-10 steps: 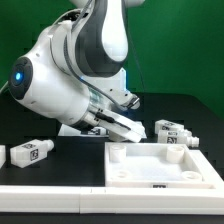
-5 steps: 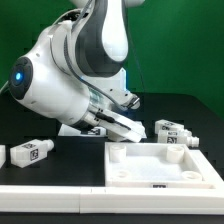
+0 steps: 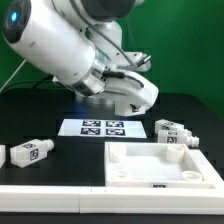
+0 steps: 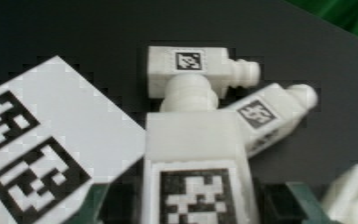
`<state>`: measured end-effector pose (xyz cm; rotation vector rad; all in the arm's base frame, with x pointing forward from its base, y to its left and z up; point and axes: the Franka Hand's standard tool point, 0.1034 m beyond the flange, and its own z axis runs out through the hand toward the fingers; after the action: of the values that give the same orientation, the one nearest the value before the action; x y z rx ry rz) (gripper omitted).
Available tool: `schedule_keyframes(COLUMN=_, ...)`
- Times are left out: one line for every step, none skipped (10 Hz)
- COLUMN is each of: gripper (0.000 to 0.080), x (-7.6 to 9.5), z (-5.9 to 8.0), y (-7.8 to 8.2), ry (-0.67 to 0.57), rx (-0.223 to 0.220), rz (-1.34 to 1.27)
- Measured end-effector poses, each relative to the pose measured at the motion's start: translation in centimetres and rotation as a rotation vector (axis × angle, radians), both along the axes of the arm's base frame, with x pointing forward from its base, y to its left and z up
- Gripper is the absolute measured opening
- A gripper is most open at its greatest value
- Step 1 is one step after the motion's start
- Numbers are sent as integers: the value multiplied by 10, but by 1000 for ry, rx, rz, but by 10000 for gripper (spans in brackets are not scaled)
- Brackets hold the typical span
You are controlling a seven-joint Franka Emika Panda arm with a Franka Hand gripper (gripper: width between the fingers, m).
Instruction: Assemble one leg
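The two-finger gripper (image 4: 201,200) is clamped on a small white plastic oblong leg (image 4: 201,150) with a black-and-white square tag on its face. Its dark fingers (image 4: 101,204) press the block from either side. In the exterior view the gripper hangs clear above the black table (image 3: 40,125), beside the marker board (image 3: 100,127). Two more white tagged blocks (image 4: 194,62) lie on the table, close together.

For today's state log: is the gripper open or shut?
The gripper is shut on the leg: the wrist view shows it between both fingers.
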<state>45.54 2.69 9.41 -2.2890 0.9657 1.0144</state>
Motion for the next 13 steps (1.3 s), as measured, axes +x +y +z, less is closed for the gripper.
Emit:
schedule_keyframes(gripper=284, x=4, z=-1, y=1, ry=-64, rx=-55, rz=-9)
schedule_keyframes(gripper=284, x=1, z=0, y=3, ry=-90, rx=-80, rz=-10)
schedule_keyframes(gripper=284, x=6, z=-1, y=2, ry=-138, rx=-122, rz=-18)
schedule_keyframes(gripper=284, x=12, z=3, y=6, ry=-183, rx=-160, rz=-18)
schedule_keyframes(gripper=284, x=34, z=19, y=18, ry=-266, rx=-202, rz=7)
schedule_keyframes(gripper=284, x=58, z=32, y=28, ry=-358, rx=-239, rz=24)
schedule_keyframes(gripper=284, x=76, z=34, y=29, ry=-420, rx=-261, rz=43)
schedule_keyframes(gripper=284, x=92, z=36, y=31, ry=-490, rx=-317, rz=83)
schedule_keyframes(gripper=284, x=94, z=41, y=40, ry=-534, rx=-368, rz=110)
schedule_keyframes(gripper=284, x=95, z=40, y=41, ry=-593, rx=-405, rz=94)
schedule_keyframes(gripper=284, x=96, z=39, y=42, ry=-628, rx=-433, rz=80)
schedule_keyframes(gripper=284, x=100, z=39, y=45, ry=-686, rx=-471, rz=64)
schedule_keyframes(gripper=284, x=102, z=40, y=46, ry=-724, rx=-494, rz=98)
